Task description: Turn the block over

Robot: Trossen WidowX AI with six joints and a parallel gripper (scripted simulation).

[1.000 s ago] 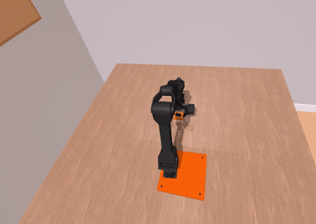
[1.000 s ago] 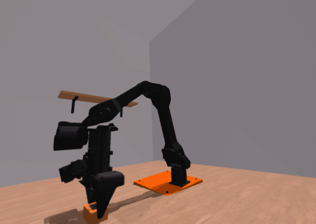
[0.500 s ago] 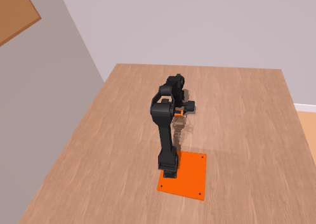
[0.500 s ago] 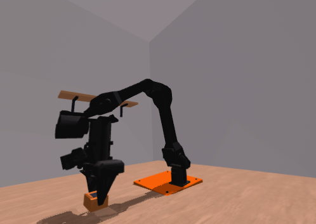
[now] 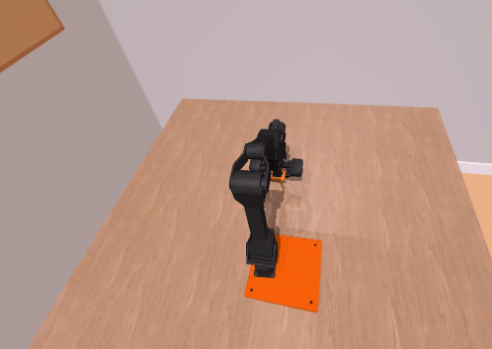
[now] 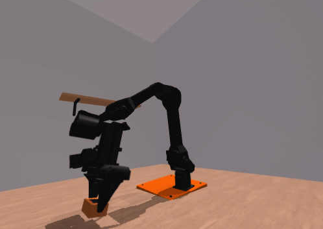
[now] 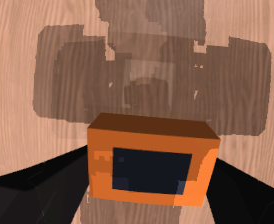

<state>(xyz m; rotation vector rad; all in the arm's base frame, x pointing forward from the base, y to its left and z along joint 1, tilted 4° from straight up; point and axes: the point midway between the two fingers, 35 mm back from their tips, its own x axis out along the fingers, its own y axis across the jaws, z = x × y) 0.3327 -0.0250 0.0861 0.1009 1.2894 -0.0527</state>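
Note:
An orange block (image 5: 281, 179) (image 6: 89, 209) (image 7: 101, 175) has a dark rectangular mark (image 7: 152, 167) on one face. That face points up, towards the wrist camera. My gripper (image 6: 96, 204) (image 7: 149, 157) is shut on the block, with one black finger against each of two opposite sides. In the exterior view the block is tilted a little and appears slightly above the table (image 5: 375, 192) (image 6: 253, 204), with its shadow apart from it. In the top view the arm hides most of the block and the fingertips.
The arm stands on an orange base plate (image 5: 298, 278) (image 6: 150, 185) nearer the front in the top view. A brown shelf (image 5: 22, 24) (image 6: 87, 99) is on the wall. The arm's shadow lies around the block.

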